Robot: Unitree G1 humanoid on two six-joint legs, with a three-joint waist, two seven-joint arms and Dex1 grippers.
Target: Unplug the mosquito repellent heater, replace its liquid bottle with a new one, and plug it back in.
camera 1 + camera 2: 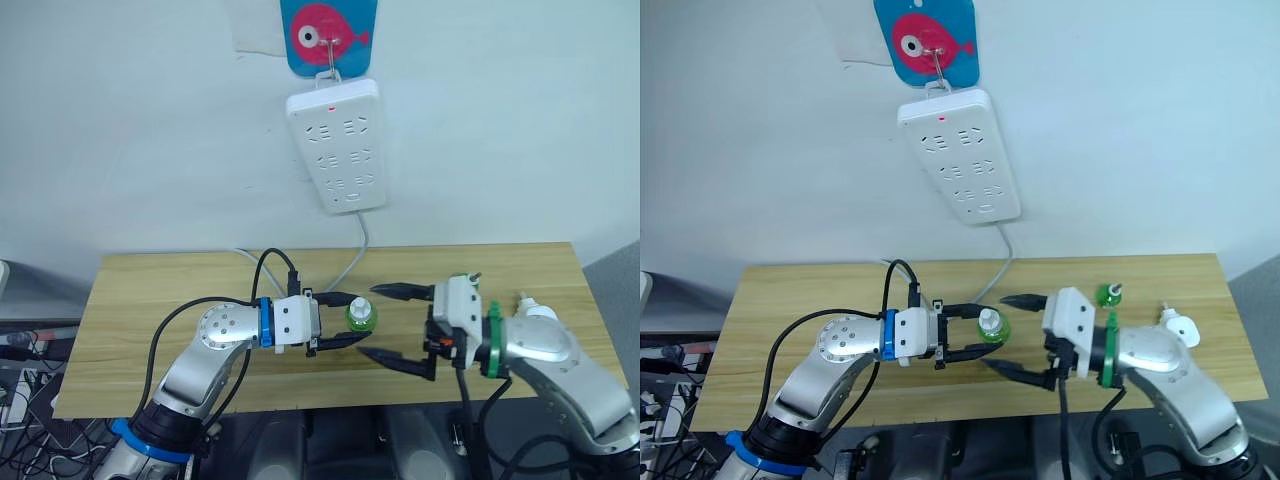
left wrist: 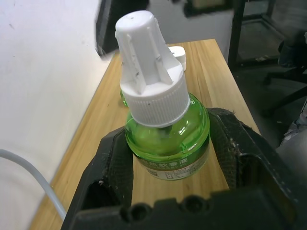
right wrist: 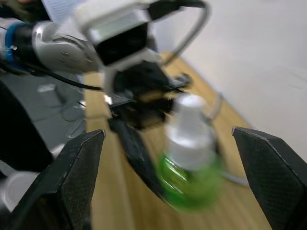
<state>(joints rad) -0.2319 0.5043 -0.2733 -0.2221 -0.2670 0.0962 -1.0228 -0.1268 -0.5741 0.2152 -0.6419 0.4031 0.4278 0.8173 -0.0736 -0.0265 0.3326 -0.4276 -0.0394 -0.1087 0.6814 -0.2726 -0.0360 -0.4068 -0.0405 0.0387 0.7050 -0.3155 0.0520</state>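
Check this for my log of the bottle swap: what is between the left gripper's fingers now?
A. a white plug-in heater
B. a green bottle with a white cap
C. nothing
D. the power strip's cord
B: the left gripper is closed around the green bottle with a white cap.

Head pair looks down-forward over worktop (image 1: 160, 290) toward wall; wrist cameras sit close, both sharing bottle (image 2: 165, 134) between hands.

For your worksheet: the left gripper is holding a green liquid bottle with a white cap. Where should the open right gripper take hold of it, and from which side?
Probably the white ribbed cap. The left gripper already clamps the green liquid bottle around its round belly, so only the cap stands free above the fingers. The right gripper sits open on the bottle's right; coming in from there, slightly higher, should let its fingers close across the cap.
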